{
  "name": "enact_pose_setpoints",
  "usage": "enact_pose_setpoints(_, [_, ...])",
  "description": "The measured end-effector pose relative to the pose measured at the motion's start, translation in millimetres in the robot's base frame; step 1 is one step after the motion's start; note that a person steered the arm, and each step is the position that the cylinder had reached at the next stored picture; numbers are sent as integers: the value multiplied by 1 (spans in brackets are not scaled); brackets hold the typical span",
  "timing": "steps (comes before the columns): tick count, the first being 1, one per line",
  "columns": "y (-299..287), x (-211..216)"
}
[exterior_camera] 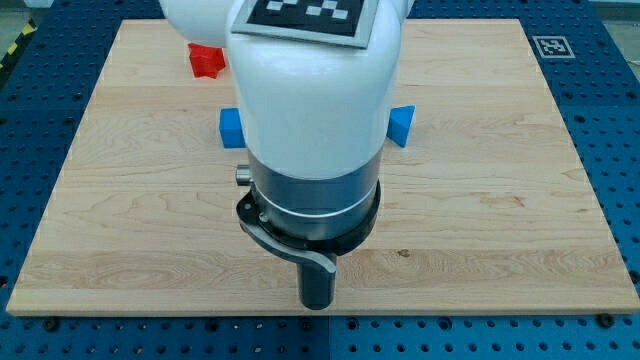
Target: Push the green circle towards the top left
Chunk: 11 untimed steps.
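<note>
No green circle shows in the camera view; if it is on the board, my arm hides it. My arm fills the middle of the view, and its dark rod comes down to my tip (317,304) near the board's bottom edge. A red block (206,61) lies at the top left, partly behind the arm. A blue block (232,127) peeks out at the arm's left side and another blue block (400,124) at its right side. My tip is well below all three and touches none of them.
The wooden board (520,200) lies on a blue perforated table. A black-and-white marker (551,46) is at the board's top right corner. The arm's white body (310,90) covers the board's centre.
</note>
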<state>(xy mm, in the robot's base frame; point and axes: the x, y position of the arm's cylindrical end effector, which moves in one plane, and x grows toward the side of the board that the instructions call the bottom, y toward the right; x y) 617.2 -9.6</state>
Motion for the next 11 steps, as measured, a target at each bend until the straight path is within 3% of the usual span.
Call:
enact_pose_setpoints(10, [-5, -2])
enact_pose_setpoints(11, [-7, -32])
